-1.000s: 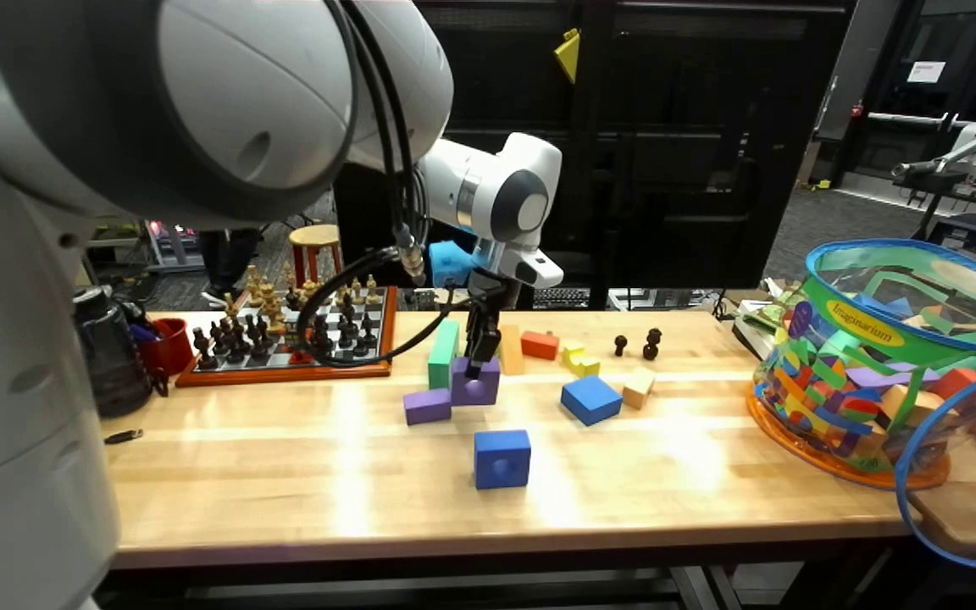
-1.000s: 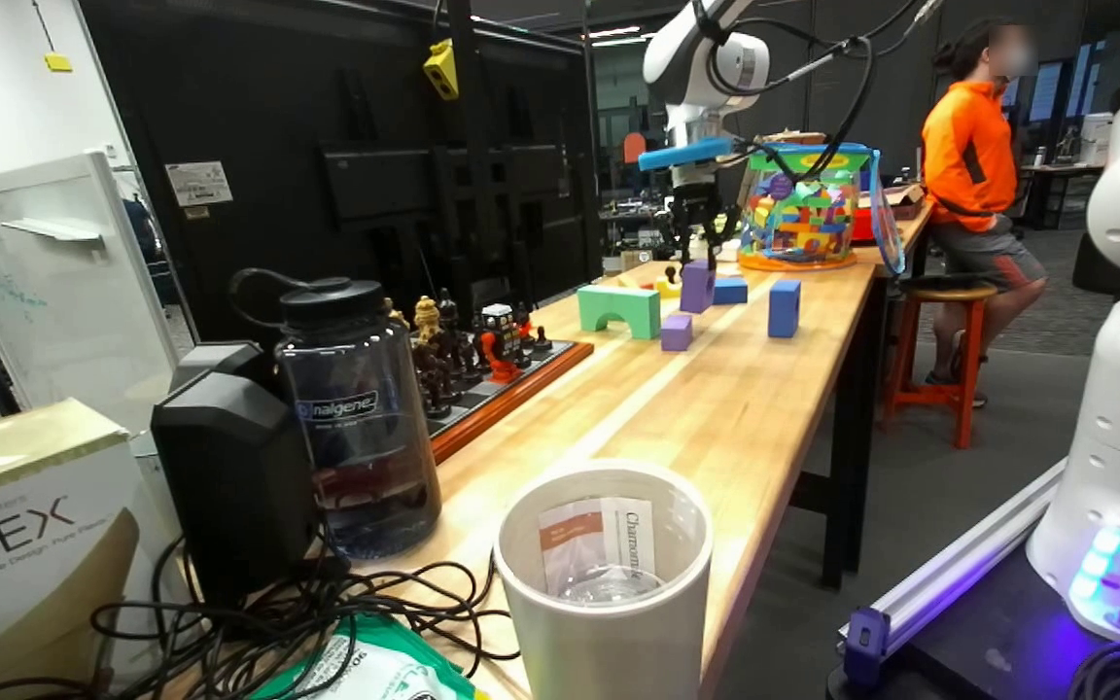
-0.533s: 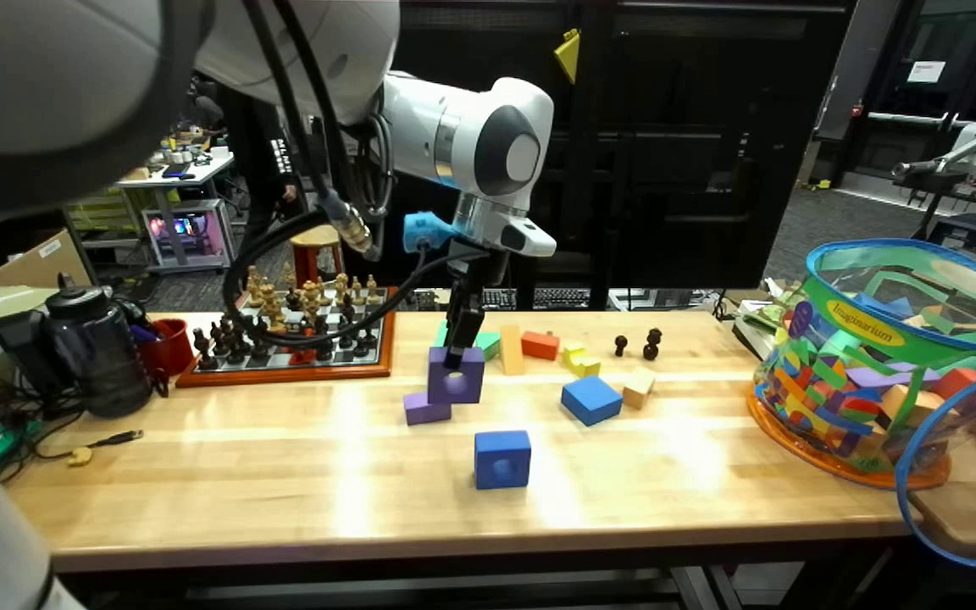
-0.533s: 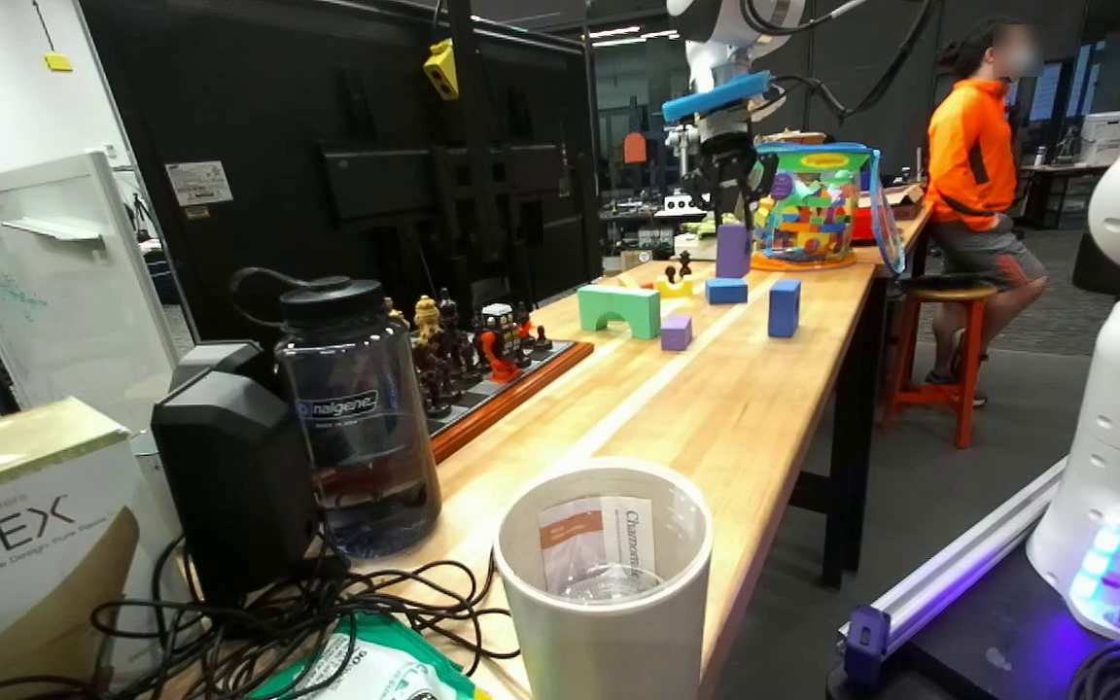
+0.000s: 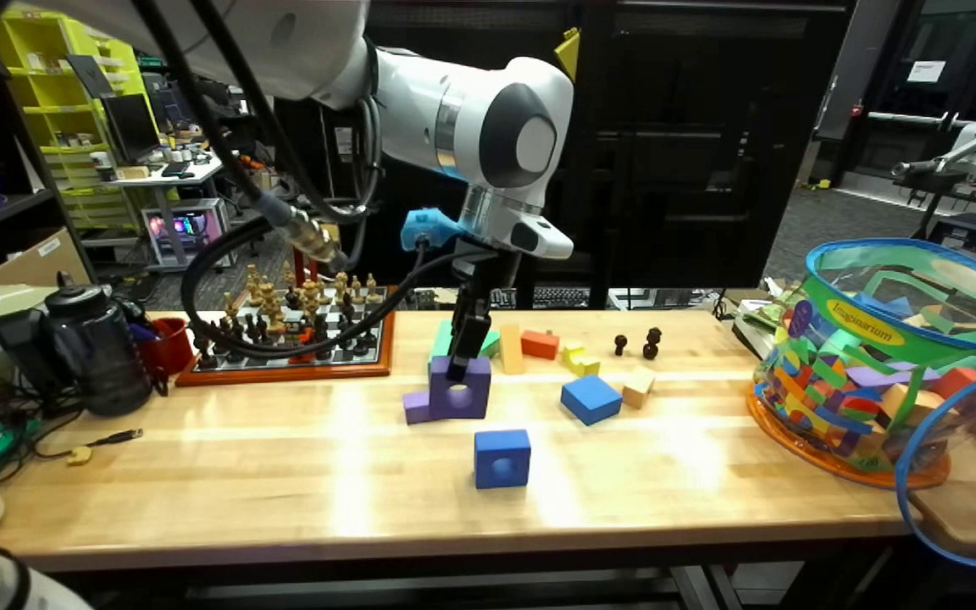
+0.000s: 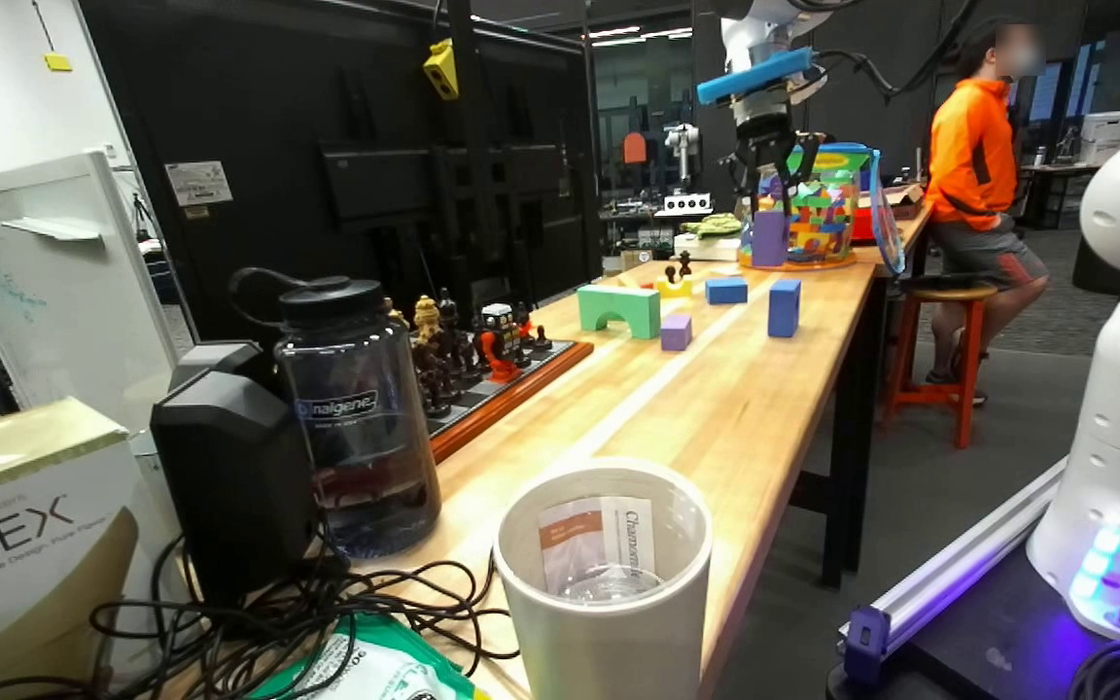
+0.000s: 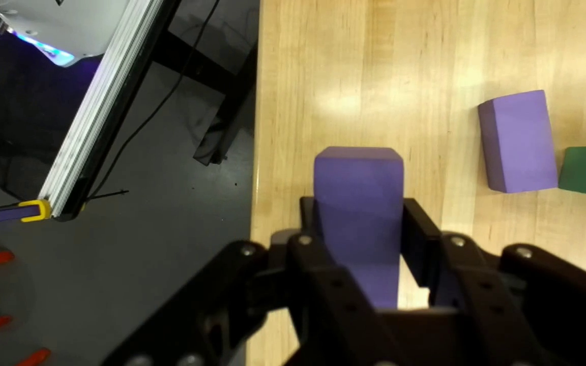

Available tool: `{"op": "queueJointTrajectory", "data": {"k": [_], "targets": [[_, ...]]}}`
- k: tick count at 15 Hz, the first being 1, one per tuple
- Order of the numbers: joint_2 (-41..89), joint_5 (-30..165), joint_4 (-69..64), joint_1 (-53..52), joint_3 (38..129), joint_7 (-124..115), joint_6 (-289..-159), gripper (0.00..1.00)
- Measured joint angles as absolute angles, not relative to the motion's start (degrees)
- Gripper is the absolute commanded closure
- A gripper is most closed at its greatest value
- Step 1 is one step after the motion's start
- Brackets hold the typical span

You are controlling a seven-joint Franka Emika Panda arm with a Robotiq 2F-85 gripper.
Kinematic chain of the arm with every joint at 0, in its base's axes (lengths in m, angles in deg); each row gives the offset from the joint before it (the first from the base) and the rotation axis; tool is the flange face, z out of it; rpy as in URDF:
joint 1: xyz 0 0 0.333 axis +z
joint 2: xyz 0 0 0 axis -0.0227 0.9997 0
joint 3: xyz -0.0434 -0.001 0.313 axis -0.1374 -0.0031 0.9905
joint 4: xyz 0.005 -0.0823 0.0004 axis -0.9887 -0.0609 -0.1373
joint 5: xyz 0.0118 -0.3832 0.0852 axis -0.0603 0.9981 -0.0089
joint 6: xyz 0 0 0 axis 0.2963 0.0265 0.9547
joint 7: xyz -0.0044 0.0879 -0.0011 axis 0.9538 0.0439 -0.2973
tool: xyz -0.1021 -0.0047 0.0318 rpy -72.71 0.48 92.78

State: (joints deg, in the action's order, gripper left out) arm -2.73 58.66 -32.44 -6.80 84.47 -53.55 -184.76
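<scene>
1. Left: small purple rectangular block, matte, foam-looking (image 5: 417,409), lying on the pale wooden table (image 5: 268,474); green foam-looking arch block (image 6: 618,300) on the far side of it.
2. Next right: black two-finger gripper (image 7: 358,216) pinching the larger purple foam-looking block with a round hole (image 6: 769,240) — looks held above the table, toward its near edge, apart from the small purple one.
3. Handling, best guess: light, fairly stiff, maybe slight give under the pads; dull surface, so unlikely to slip; hard to break. Foam or painted wood, can't tell for sure.
4. Hold: fingers on the near and far broad faces, up by the top edge, above the hole. Good flat spot; high grip could let the bottom tilt if knocked.
5. Looks: plain purple, straight crisp edges, squarish broad face, narrow sides, roughly upright. Hole sits around the middle of the near face.
6. Right: blue foam-looking block with a round hole (image 5: 502,451) standing nearer; flat blue block (image 5: 591,400) farther right; clear plastic tub of coloured blocks (image 5: 863,324) far right.
</scene>
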Motion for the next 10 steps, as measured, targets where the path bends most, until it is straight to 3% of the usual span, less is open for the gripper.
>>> {"op": "queueJointTrajectory", "data": {"k": [10], "targets": [[-5.3,58.9,-35.5,-9.5,83.0,-51.1,-184.9,0.84]]}}
